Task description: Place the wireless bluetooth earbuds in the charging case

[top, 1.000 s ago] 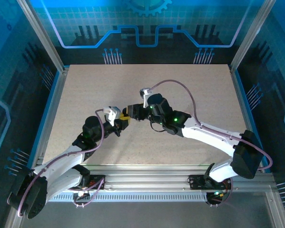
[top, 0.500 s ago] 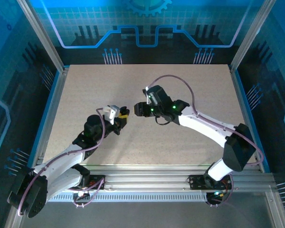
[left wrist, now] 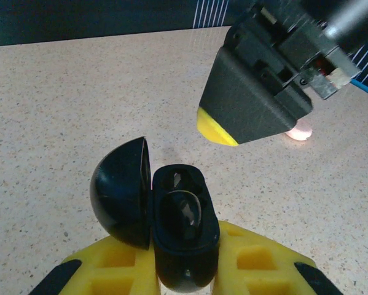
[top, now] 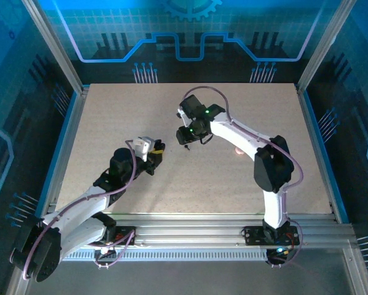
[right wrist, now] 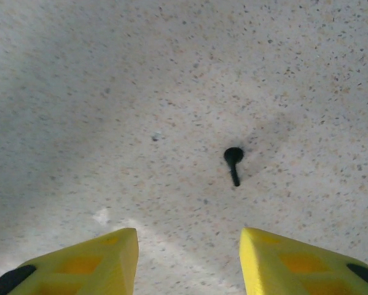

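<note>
1. The charging case [left wrist: 180, 227], lid open, is clamped in the left gripper [left wrist: 184, 270].
2. Farther out, the right gripper [right wrist: 188, 239] is held above the table [right wrist: 79, 92], jaws parted and empty.
3. A black earbud [right wrist: 233, 161] is seen just ahead of those jaws, slightly right of centre, its stem pointing back toward them; the right arm is judged nearer.
</note>
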`<act>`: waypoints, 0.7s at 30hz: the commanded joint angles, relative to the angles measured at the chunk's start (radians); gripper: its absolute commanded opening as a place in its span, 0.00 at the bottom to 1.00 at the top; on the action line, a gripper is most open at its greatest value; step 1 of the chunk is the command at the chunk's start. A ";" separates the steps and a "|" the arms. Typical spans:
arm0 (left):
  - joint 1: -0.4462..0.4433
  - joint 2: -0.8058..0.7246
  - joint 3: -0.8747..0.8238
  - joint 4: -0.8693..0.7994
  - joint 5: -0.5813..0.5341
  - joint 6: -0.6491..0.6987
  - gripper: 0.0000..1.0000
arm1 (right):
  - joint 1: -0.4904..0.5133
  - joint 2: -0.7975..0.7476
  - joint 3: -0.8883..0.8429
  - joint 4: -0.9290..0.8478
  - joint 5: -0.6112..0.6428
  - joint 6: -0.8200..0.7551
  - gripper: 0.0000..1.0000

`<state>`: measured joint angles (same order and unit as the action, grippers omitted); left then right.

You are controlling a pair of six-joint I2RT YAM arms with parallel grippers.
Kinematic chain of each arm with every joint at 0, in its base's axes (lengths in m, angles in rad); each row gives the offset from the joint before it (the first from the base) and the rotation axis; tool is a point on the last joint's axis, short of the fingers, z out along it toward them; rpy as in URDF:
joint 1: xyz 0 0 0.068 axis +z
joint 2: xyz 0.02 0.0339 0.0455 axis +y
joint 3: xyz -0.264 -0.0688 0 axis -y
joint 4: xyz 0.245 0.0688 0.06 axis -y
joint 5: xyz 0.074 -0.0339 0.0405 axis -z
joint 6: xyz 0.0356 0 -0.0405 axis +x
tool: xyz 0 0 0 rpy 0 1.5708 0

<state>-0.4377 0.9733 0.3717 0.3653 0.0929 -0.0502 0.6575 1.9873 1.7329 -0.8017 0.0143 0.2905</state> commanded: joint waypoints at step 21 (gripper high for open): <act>0.015 0.007 0.046 -0.037 -0.025 0.027 0.11 | -0.053 0.347 0.301 -0.162 -0.007 -0.192 0.42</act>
<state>-0.4335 0.9779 0.3843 0.3363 0.0814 -0.0483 0.6121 2.2951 1.9812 -0.9211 0.0177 0.1287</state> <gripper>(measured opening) 0.191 0.418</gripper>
